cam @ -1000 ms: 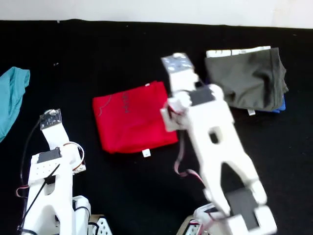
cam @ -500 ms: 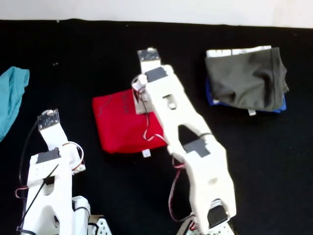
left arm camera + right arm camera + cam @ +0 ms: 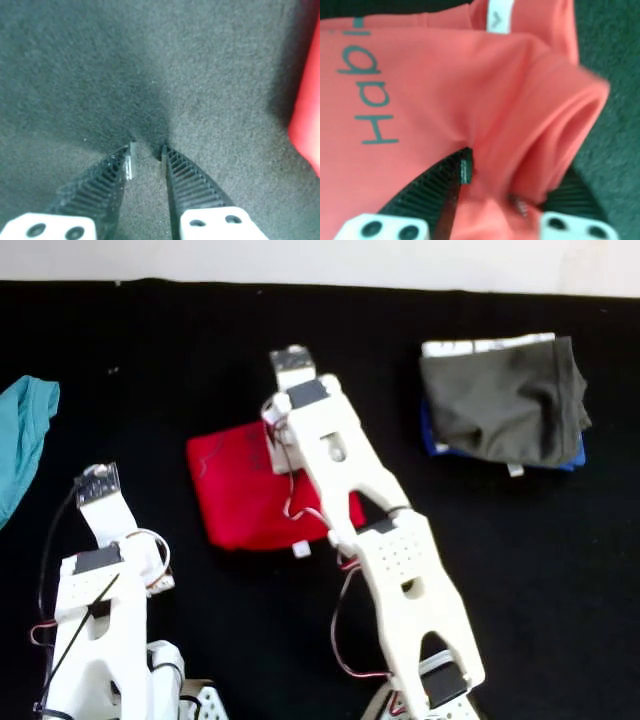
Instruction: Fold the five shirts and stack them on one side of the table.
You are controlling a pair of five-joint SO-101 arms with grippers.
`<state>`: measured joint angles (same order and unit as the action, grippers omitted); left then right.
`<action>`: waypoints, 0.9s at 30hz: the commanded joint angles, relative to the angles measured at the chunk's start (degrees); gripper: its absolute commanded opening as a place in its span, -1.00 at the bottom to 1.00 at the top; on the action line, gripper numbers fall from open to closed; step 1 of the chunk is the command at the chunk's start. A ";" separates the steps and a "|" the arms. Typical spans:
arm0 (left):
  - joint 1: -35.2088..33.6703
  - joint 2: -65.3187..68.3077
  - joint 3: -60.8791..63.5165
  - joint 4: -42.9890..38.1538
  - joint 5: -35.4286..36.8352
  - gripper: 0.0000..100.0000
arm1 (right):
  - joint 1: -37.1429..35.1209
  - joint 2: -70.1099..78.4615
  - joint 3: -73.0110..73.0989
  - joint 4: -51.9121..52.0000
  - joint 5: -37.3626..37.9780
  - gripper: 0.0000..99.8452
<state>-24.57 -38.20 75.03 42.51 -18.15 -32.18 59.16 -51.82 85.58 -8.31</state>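
Observation:
The folded red shirt [image 3: 235, 495] lies mid-table with a white tag at its near edge. My right arm [image 3: 330, 450] stretches across its right part. In the right wrist view my right gripper [image 3: 510, 187] is closing on a bunched fold of the red shirt [image 3: 420, 90], close to the collar. My left gripper [image 3: 147, 150] hovers just above the black cloth at the front left [image 3: 100, 483], its fingers a narrow gap apart with nothing between them. An edge of the red shirt [image 3: 307, 120] shows beside it.
A stack of folded shirts [image 3: 505, 400], dark grey over blue, sits at the back right. A teal shirt [image 3: 22, 440] lies loose at the left edge. The black table cloth [image 3: 160, 360] ends at a white strip along the back.
My right arm has swung left from beside the stack to across the red shirt. The left arm has stayed still.

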 commanded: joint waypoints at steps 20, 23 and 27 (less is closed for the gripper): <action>-0.84 -0.04 0.13 -1.93 0.62 -0.80 | 21.23 -19.56 -23.25 15.43 16.62 -0.99; -0.84 -0.04 0.13 -1.93 0.62 -0.80 | 24.66 -26.15 -20.09 15.25 19.78 -0.99; -0.84 -0.04 0.13 -1.93 0.62 -0.80 | 29.85 -31.60 -19.03 15.16 23.56 -0.99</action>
<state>-24.57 -38.20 75.03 42.51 -18.15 -6.24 34.46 -70.99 100.44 12.62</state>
